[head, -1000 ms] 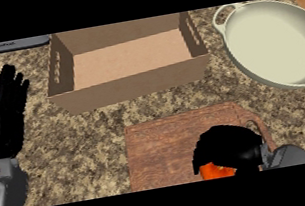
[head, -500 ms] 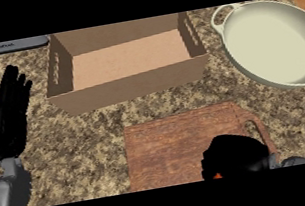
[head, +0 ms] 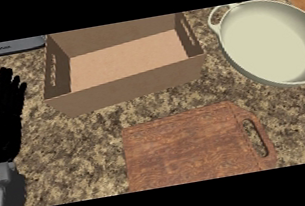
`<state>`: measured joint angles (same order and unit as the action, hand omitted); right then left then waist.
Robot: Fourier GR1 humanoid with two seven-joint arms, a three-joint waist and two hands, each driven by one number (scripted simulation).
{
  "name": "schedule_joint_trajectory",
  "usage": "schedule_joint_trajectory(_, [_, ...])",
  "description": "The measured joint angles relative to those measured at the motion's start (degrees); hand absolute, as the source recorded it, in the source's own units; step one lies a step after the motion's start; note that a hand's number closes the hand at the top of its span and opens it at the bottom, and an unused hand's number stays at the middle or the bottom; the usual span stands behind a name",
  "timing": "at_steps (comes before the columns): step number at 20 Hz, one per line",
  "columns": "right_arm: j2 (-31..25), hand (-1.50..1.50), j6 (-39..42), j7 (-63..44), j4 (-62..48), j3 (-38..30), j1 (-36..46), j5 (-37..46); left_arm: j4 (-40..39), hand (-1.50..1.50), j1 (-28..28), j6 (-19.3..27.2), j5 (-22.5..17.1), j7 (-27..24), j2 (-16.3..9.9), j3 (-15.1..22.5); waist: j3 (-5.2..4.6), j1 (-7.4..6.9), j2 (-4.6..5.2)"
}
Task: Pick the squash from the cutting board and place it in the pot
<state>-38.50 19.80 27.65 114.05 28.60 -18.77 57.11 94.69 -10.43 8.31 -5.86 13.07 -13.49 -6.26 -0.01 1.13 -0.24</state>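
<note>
- The left hand (head: 1, 122) is black, its fingers straight and held together, pointing up along the view's left side; it holds nothing and rests above a grey forearm (head: 2, 193).
- The right hand does not show in the view, and neither does the squash: where it is cannot be told.
- The worktop (head: 80, 142) is speckled stone in brown, tan and black.
- The cutting board (head: 193, 146), well to the right of the left hand and lower in the view, is reddish-brown wood with worn grain, rectangular, with a slot handle at its right end; its top is bare.
- The pot (head: 276, 41), far right of the hand, is a cream, oval, shallow dish with loop handles.
- An open cardboard box (head: 122, 62), plain tan, stands just right of the hand's fingertips.
- A grey appliance (head: 4, 47) lies above the hand; its writing is too small to read.
</note>
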Motion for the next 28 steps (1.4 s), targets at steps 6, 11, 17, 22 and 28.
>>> schedule_joint_trajectory(6, [-0.2,1.50,-3.4,1.8,8.7,-9.2,-8.0,-10.4,0.6,0.00,0.6,-0.1,0.0,0.4,-0.2,-0.7,0.00,0.32,0.05])
schedule_joint_trajectory(11, [4.9,1.50,-5.3,0.1,15.2,-19.0,-10.7,-23.5,-0.1,0.00,1.5,-0.3,-0.2,-0.9,0.0,-1.3,-0.02,0.60,0.08])
schedule_joint_trajectory(17, [8.1,1.50,-5.0,-5.4,17.7,-33.5,-7.0,-40.3,0.3,0.00,0.0,0.8,1.4,0.2,1.0,0.5,-0.01,-0.19,0.24])
schedule_joint_trajectory(22, [5.8,1.50,-2.7,-11.9,12.9,-44.7,1.7,-51.8,-0.9,0.00,-0.9,-0.1,1.0,-0.2,0.9,0.2,-0.03,-0.95,0.30])
schedule_joint_trajectory(28, [2.0,1.50,0.6,-18.0,0.6,-48.6,14.8,-58.6,-0.5,0.00,-1.7,-0.8,0.9,0.8,0.6,-0.1,-0.01,-1.54,0.33])
